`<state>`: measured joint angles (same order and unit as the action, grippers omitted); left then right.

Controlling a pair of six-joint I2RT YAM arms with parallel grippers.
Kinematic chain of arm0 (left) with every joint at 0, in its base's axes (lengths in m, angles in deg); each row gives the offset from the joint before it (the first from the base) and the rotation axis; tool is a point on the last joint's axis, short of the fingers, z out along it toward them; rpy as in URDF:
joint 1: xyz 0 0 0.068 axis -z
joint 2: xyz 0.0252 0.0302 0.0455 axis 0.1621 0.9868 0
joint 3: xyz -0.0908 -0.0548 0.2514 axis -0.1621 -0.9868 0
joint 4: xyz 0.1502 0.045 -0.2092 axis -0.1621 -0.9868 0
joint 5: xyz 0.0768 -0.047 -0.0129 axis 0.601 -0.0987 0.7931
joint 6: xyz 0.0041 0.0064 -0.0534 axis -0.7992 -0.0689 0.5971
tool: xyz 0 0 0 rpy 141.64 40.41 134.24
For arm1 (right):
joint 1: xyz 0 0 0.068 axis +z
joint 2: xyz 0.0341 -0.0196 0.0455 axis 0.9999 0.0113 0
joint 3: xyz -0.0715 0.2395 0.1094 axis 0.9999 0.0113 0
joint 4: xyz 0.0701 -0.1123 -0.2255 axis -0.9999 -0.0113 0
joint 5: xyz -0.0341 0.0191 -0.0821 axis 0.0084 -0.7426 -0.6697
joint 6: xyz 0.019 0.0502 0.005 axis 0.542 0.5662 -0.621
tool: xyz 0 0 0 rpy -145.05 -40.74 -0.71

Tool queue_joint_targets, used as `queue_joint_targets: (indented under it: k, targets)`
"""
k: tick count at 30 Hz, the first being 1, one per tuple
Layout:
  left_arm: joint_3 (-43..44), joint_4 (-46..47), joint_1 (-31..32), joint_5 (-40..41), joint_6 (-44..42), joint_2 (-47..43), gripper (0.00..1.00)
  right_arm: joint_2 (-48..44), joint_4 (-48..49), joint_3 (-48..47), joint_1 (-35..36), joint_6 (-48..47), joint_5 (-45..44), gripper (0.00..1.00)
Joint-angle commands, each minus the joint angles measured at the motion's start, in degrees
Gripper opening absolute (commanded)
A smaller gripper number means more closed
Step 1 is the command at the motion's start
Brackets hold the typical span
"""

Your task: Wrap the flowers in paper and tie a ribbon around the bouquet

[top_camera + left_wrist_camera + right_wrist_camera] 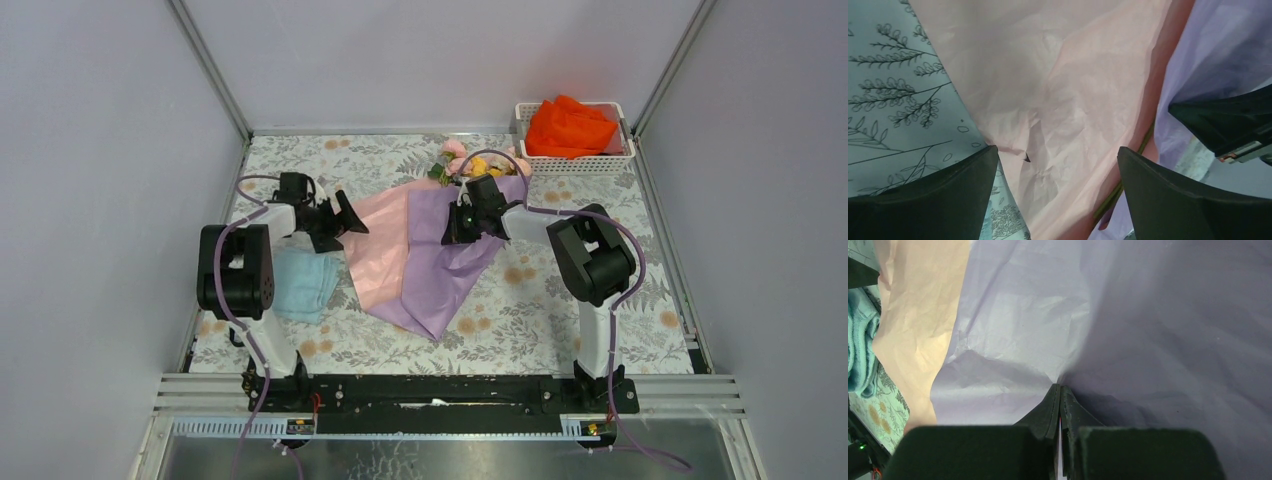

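Note:
The paper (pixel 430 255) lies in the middle of the table, its pale pink face (pixel 1058 85) to the left and a lilac flap (pixel 1128 315) folded over on the right. The flowers (pixel 468 160) stick out past its far end, and a green stem (pixel 1120 187) shows under the lilac edge. My left gripper (pixel 345 222) (pixel 1058 152) hangs open over the paper's left pink edge, holding nothing. My right gripper (pixel 458 228) (pixel 1060 386) is shut, pinching the lilac paper, whose creases run to its fingertips. The ribbon is out of view.
A white basket (pixel 575 165) holding an orange cloth (pixel 570 125) stands at the back right. A folded light blue cloth (pixel 303 283) lies by the left arm's base. Grey walls close in the flower-patterned table (pixel 560 320) on three sides.

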<state>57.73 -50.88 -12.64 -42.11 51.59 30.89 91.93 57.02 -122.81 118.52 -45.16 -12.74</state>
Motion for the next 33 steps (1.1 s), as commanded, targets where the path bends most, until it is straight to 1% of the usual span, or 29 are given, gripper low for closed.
queue_joint_targets:
  k: [1,4,8,9,12,15,16,18,21,24,27,29,31,33]
  targets:
    - [-2.9,0.7,0.4,-1.5,4.7,3.8,0.97,1.6,-2.9,1.4,0.3,-0.9,-1.0,0.04]
    - [-3.6,1.1,1.5,-4.3,5.7,4.3,0.97,1.1,-2.9,1.9,0.2,-0.9,-1.2,0.04]
    - [-4.4,-1.0,2.0,-8.3,7.1,3.3,0.96,0.5,-3.9,1.7,0.3,-1.3,-1.8,0.04]
    - [-3.9,-3.6,2.0,-8.3,6.1,2.4,0.96,0.3,-4.3,1.6,0.2,-1.4,-1.9,0.04]
    - [-0.4,-15.1,1.2,-6.0,1.1,1.3,0.96,-0.1,-5.4,1.5,0.3,-2.1,-2.4,0.04]
    - [-1.6,-20.1,-0.2,-1.2,-0.3,-1.5,0.96,-0.3,-6.0,1.6,0.3,-2.3,-2.4,0.04]
    - [-2.6,-20.1,-0.2,-0.7,-0.6,-2.3,0.96,-0.4,-6.0,1.7,0.2,-2.2,-2.4,0.04]
    - [-4.8,-18.2,0.1,-2.9,-0.3,-2.7,0.96,-0.5,-5.8,2.0,0.3,-2.1,-2.7,0.04]
    - [-6.0,-16.0,1.2,-5.1,0.7,-0.9,0.96,-0.4,-5.6,1.9,0.3,-1.6,-2.9,0.04]
    - [-7.9,-9.1,2.1,-8.3,3.1,-0.3,0.93,-0.2,-5.5,1.6,0.3,-1.5,-2.5,0.04]
    - [-8.5,-2.3,2.3,-9.2,4.0,-0.1,0.83,0.3,-6.1,1.0,0.4,-1.6,-2.2,0.04]
    - [-11.6,4.0,2.3,-11.3,6.3,-1.6,0.68,0.3,-5.8,1.1,0.4,-1.6,-1.5,0.04]
    - [-16.8,14.6,2.3,-13.3,10.8,-5.6,0.50,0.1,-5.4,1.3,0.4,-1.3,-0.1,0.04]
    - [-19.8,20.8,2.3,-14.7,14.6,-8.3,0.33,0.1,-4.9,1.5,0.4,-0.7,0.5,0.04]
